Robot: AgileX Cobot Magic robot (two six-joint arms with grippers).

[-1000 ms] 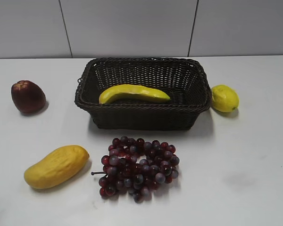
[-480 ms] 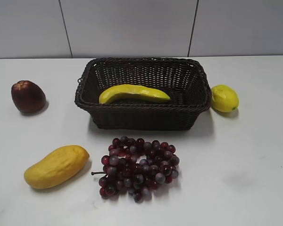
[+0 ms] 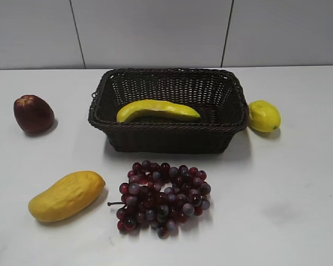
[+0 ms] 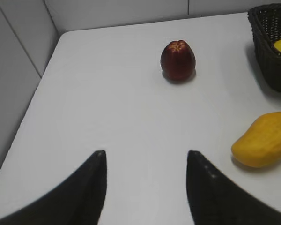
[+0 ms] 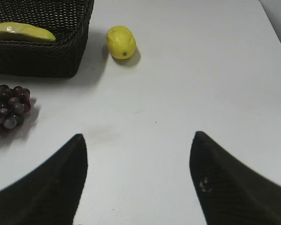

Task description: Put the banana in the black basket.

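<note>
While both end effectors gape empty, curved yellow banana inside black basket

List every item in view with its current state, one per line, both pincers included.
banana: lying inside the basket, not held
black basket: upright on the table, holding only the banana
lemon: on the table beside the basket
apple: upright on the table
mango: lying on the table
grapes: bunch on the table
left pincer: open, empty
right pincer: open, empty

exterior: front, slanted down | wrists: low, forward | shared: black basket
</note>
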